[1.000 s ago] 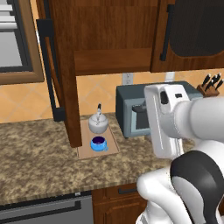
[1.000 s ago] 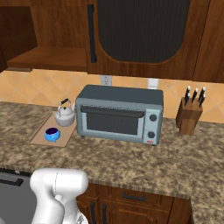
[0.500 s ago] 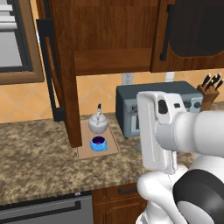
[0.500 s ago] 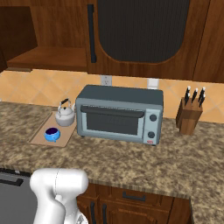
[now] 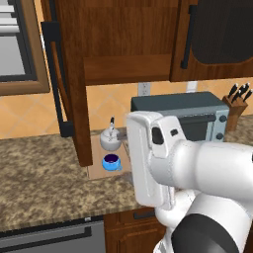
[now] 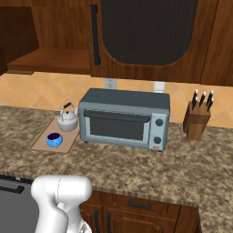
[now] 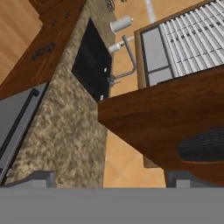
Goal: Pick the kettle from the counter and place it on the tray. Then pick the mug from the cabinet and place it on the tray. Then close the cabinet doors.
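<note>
We see the kettle (image 5: pixel 110 139) and the blue mug (image 5: pixel 111 162) both standing on the tray (image 5: pixel 94 171), left of centre in the left base view, the mug just in front of the kettle. The tray lies on the speckled tabletop (image 5: pixel 39 173), close beside the toaster oven (image 6: pixel 124 118) at the middle of the right base view. A knife block (image 6: pixel 198 119) stands at the right of that frame, well apart from the tray.

Above the tray, the left cabinet door (image 5: pixel 67 74) stands swung out, edge-on toward us, leaving the cabinet (image 6: pixel 45 32) and its wooden shelf open. The right door (image 6: pixel 144 36) appears shut.

In the hand view the end effector (image 7: pixel 109 178) is released, its two finger tips spread wide at the bottom of the frame with nothing between them. Beyond them lie the tabletop, a dark sink (image 7: pixel 92 66) with a faucet (image 7: pixel 123 68) and the open door's wooden edge.
</note>
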